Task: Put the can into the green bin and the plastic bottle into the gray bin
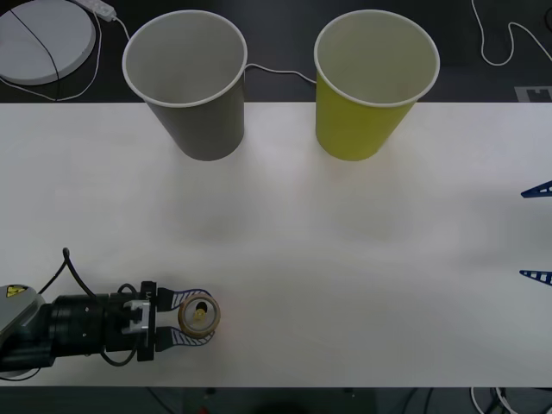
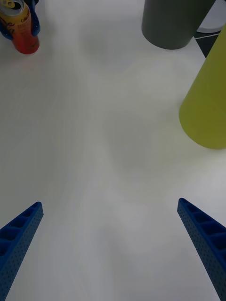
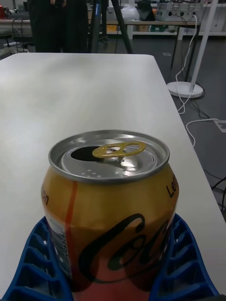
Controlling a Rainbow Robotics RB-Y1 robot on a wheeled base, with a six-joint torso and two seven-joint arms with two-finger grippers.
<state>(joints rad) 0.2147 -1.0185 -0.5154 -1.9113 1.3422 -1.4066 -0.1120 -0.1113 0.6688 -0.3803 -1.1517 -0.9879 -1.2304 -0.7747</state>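
Left gripper (image 1: 197, 316) clamps the can (image 1: 199, 316) upright at the table's (image 1: 345, 259) near left edge — green bin (image 1: 371, 86) stands at the far side, beside the gray bin (image 1: 190, 82). Lift straight, stay level, clear the white rim before letting go. Right gripper (image 1: 536, 233) idles, spread wide.

Inspector: Which items are cut off?

Assessor: The right gripper (image 1: 536, 233) is cropped at three o'clock, fingertips alone in frame. The green bin (image 2: 207, 108) and gray bin (image 2: 174, 21) lose their rims past the edge in the right wrist view.

Inspector: Anything obscured?

Assessor: The can (image 3: 109, 207) has its base cropped, lower flanks masked by blue fingers (image 3: 35, 263); its lettering is partly legible.
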